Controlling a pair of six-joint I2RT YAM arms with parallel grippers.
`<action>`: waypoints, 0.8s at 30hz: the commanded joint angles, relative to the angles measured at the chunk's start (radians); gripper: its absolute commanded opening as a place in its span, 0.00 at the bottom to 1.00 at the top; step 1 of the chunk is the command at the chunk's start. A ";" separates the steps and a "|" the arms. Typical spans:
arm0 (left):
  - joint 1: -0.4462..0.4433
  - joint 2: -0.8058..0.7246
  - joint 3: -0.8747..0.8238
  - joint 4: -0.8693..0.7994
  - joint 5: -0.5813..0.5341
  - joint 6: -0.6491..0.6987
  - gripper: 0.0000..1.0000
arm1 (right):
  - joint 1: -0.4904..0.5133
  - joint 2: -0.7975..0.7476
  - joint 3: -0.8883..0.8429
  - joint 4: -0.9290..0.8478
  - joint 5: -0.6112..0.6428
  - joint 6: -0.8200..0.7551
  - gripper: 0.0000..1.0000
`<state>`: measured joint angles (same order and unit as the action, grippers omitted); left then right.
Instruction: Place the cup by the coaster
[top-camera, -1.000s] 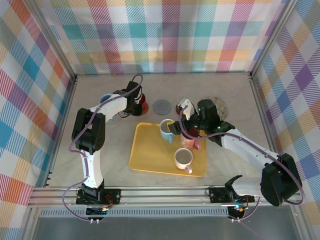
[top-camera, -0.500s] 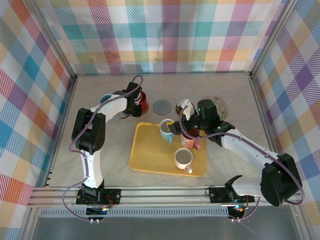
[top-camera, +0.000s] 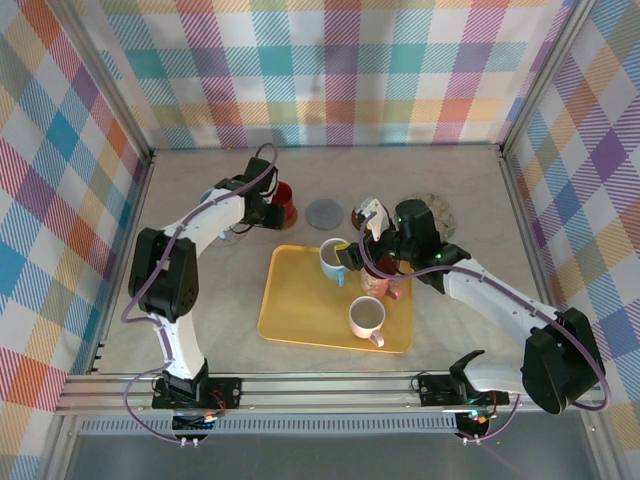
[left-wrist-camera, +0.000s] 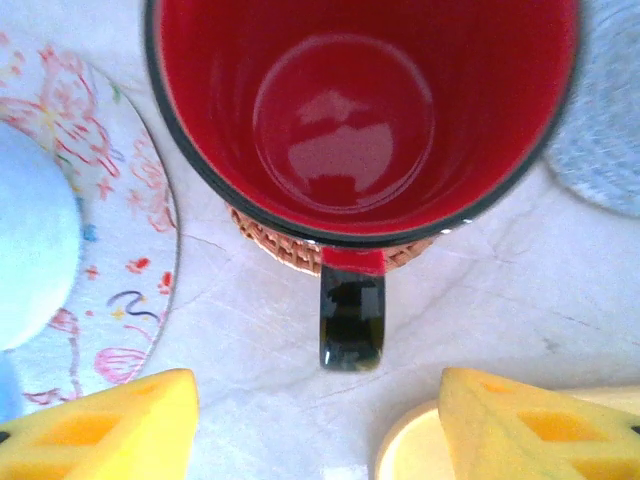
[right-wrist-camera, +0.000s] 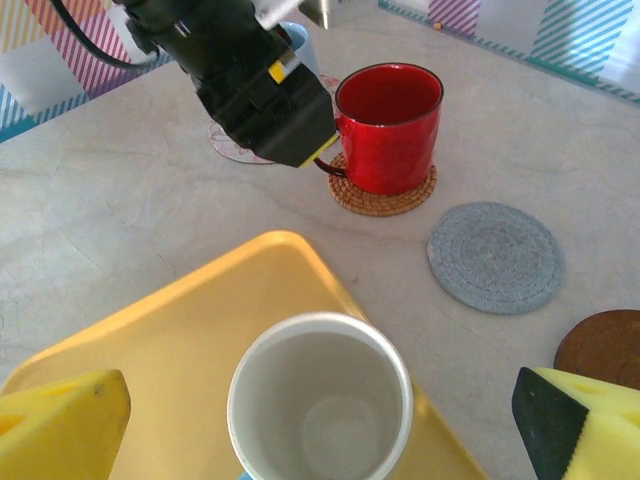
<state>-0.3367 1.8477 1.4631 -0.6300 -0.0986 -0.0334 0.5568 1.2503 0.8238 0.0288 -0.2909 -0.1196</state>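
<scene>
Left wrist: glossy red cup (left-wrist-camera: 345, 110) on round woven coaster (left-wrist-camera: 272, 243); both arms' jaws apart.

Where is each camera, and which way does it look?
Top external: above, behind the arms, looking down on the table; both arms, left gripper by the red cup, right gripper over the yellow tray.
Left wrist: on the left wrist, looking down into the red cup on its woven coaster; yellow fingertips show.
Right wrist: on the right wrist, looking down at a blue cup on the tray; fingertips show.
Shared: all see the red cup.
</scene>
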 joint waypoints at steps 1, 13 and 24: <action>0.010 -0.098 -0.018 -0.034 -0.004 0.011 0.71 | 0.006 -0.039 -0.007 -0.005 0.001 -0.016 0.99; -0.085 -0.309 -0.008 -0.142 -0.010 0.040 0.97 | 0.006 -0.105 0.037 -0.161 0.075 -0.070 0.99; -0.205 -0.443 -0.059 -0.226 0.014 -0.061 1.00 | 0.005 -0.241 0.046 -0.351 0.213 -0.053 0.99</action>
<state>-0.5255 1.4441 1.4357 -0.7971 -0.0944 -0.0429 0.5568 1.0561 0.8532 -0.2581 -0.1371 -0.1761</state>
